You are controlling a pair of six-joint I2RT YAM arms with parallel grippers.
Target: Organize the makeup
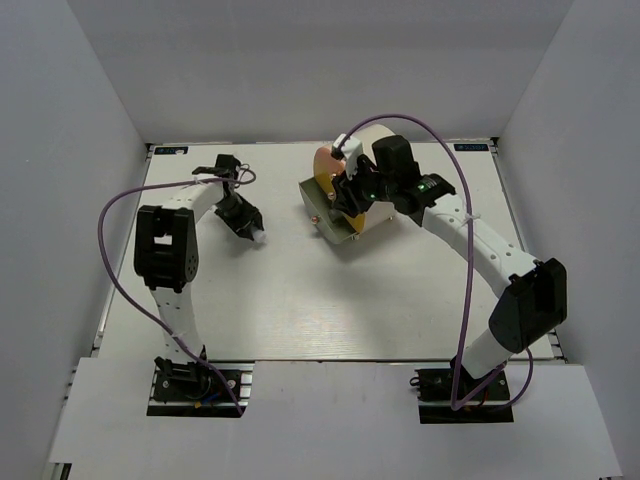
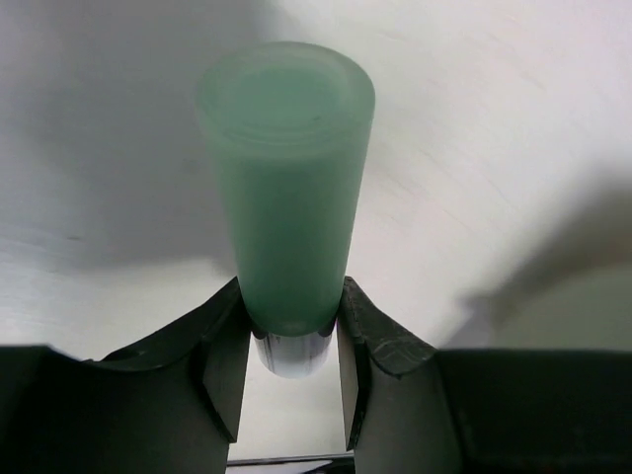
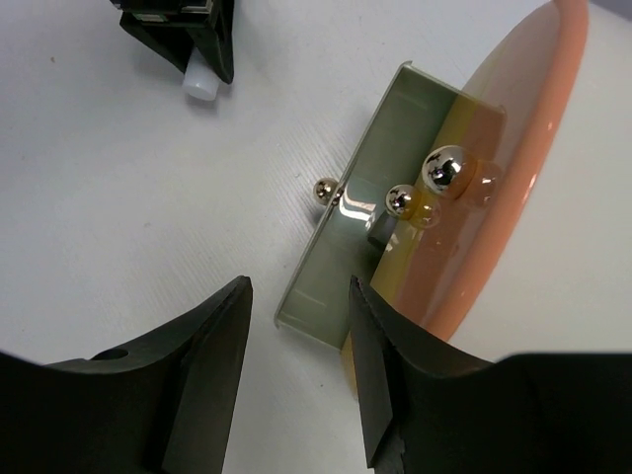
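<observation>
My left gripper [image 2: 291, 326] is shut on the mint green tube [image 2: 286, 188], gripping it near its silver base. In the top view this gripper [image 1: 250, 225] hovers left of centre with the tube's pale end [image 1: 259, 237] poking out. My right gripper [image 3: 298, 296] is open and empty, its jaws straddling the near corner of a pulled-out grey-green drawer [image 3: 365, 217] with a ball knob. In the top view it [image 1: 345, 198] sits at the drum's front. The brushes, lavender tube, lipstick and gold-black case are out of view.
The big cream drum with the orange face [image 1: 372, 150] lies at the back centre, also in the right wrist view [image 3: 513, 168]. Its drawer stands open. The left gripper [image 3: 188, 35] shows in the right wrist view.
</observation>
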